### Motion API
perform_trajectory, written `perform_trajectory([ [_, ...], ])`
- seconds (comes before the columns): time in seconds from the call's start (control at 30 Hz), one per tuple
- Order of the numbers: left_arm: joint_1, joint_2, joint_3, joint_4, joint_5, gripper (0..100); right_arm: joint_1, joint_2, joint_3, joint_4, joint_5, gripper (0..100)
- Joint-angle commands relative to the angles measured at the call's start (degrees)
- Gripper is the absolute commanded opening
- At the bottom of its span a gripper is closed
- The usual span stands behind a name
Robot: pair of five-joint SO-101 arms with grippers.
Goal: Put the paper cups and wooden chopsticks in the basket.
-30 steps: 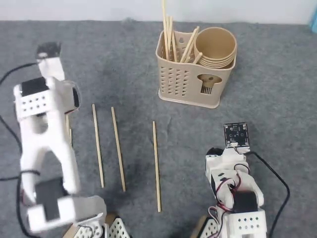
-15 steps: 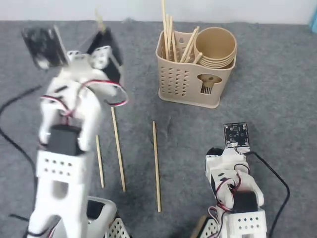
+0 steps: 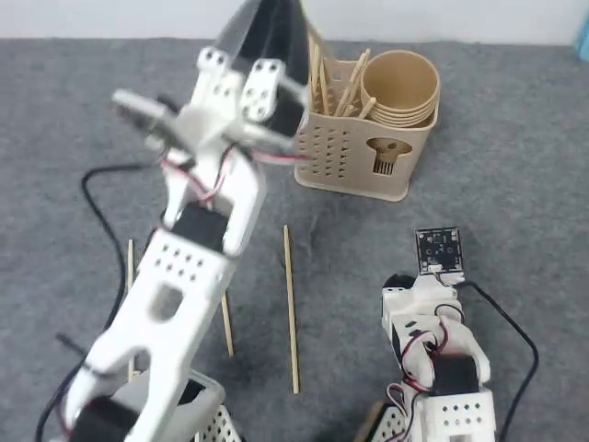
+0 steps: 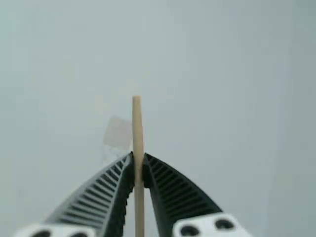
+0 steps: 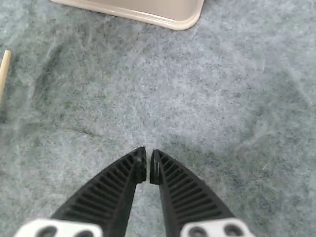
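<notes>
The left gripper is clamped tight on a wooden chopstick, which juts out beyond its fingertips. In the high view this gripper is raised just beside the basket, at the basket's left end, by the compartment that holds a bundle of chopsticks. The stacked paper cups sit in the basket's right compartment. On the gray table, between the basket and the arms' bases, one loose chopstick lies in front of the basket's left end. A second loose chopstick lies left of that, partly under the left arm, and a third loose chopstick lies well left of the basket. The right gripper holds nothing, its jaws drawn almost together, low over the table, near the basket's front edge.
</notes>
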Motion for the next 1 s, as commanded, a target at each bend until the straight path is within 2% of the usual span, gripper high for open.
perform_trajectory([
  [0.0, 0.53, 7.65, -9.19, 2.29, -0.88, 1, 0.40, -1.45, 0.70, 0.48, 1.14, 3.0],
  [0.4, -6.42, 15.56, -9.98, 3.08, -0.88, 1, 0.31, -1.45, 0.70, 0.48, 1.14, 3.0],
  [0.53, -6.42, 14.77, -9.10, 10.64, -0.88, 1, 0.31, -1.45, 0.70, 0.48, 1.14, 3.0],
  [0.67, -6.24, 13.27, -8.84, 12.48, -0.88, 2, 0.40, -1.45, 0.70, 0.48, 1.14, 3.0],
  [0.77, -6.68, 11.52, -9.01, 16.79, -0.70, 12, 0.48, -1.45, 0.70, 0.48, 1.14, 3.0],
  [0.9, -6.77, 7.38, -9.19, 28.57, -0.62, 31, 0.57, -1.45, 0.70, 0.57, 1.14, 3.0],
  [0.97, -6.77, 4.31, -9.19, 33.85, -0.62, 36, 0.57, -1.45, 0.70, 0.57, 1.14, 3.0],
])
